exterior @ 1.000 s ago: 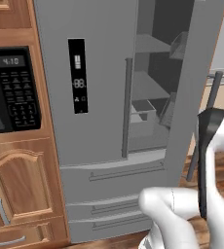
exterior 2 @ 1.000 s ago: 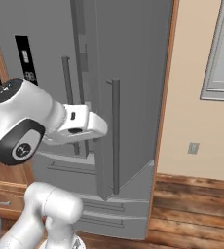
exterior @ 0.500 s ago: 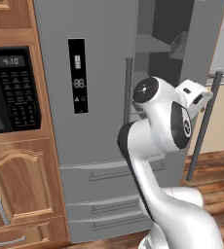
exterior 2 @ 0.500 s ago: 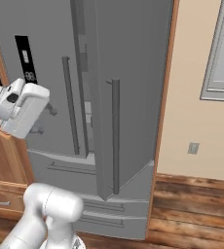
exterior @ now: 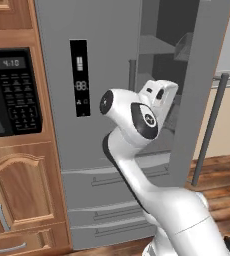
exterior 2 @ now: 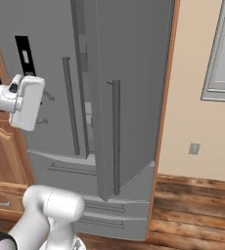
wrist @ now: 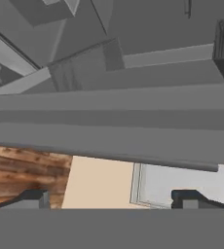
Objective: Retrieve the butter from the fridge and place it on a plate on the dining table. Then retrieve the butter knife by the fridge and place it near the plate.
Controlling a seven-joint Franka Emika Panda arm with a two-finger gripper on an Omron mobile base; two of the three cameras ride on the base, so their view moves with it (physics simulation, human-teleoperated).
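**At the open fridge: jaws spread, nothing held**

In front of the fridge (exterior: 107, 75), the arm was seen raised, with its white hand held level with the gap between the two upper doors. The right door (exterior 2: 134, 88) was swung outward, and its long bar handle (exterior 2: 116, 136) was seen edge-on in the right base view. Grey shelves (exterior: 159, 45) were visible through the opening in the left base view; whether the butter lay on them could not be told. In the hand view, the gripper (wrist: 116, 199) was shown with its two dark fingertips (wrist: 31, 198) set wide apart, and nothing was gripped between them. Beyond them, the edge of the grey door, a strip of wooden floor (wrist: 21, 170) and a beige wall (wrist: 99, 182) were seen. A black dispenser panel (exterior: 80, 78) was set in the left door, and a black microwave (exterior: 12, 92) was mounted in the wood cabinets (exterior: 22, 190) beside the fridge.
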